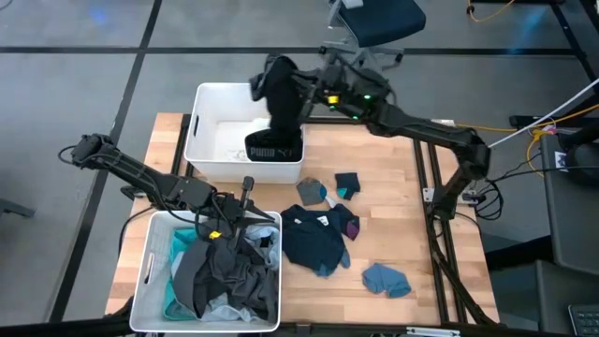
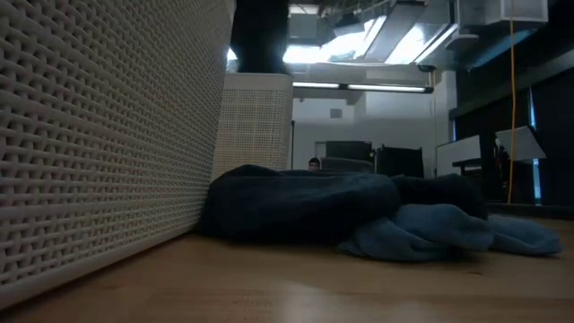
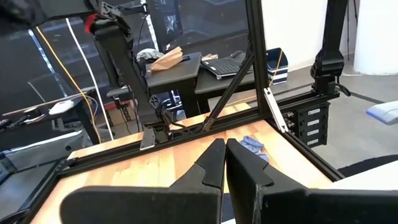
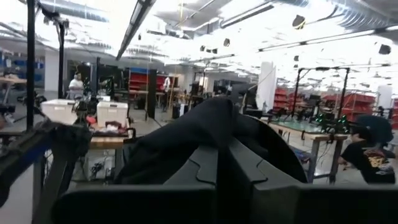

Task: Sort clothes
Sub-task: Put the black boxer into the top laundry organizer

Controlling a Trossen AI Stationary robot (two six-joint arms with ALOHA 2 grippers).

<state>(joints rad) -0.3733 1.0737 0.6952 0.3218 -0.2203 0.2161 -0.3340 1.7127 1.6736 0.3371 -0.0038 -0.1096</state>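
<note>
Right gripper (image 1: 273,80) clamped on a black PUMA garment (image 1: 277,126), dangling it over the far white bin (image 1: 201,131), lettered hem hanging inside the bin's near rim. Left gripper (image 1: 245,198) poised above the near white bin (image 1: 150,271) at the table's 7 o'clock, fingers (image 3: 214,163) pressed narrow, nothing between. Grey and black clothes (image 1: 225,276) heaped in that bin over teal. Navy shirt (image 1: 314,239) at centre; blue piece (image 1: 386,279) at 5 o'clock; small dark pieces (image 1: 328,190) just beyond the shirt.
</note>
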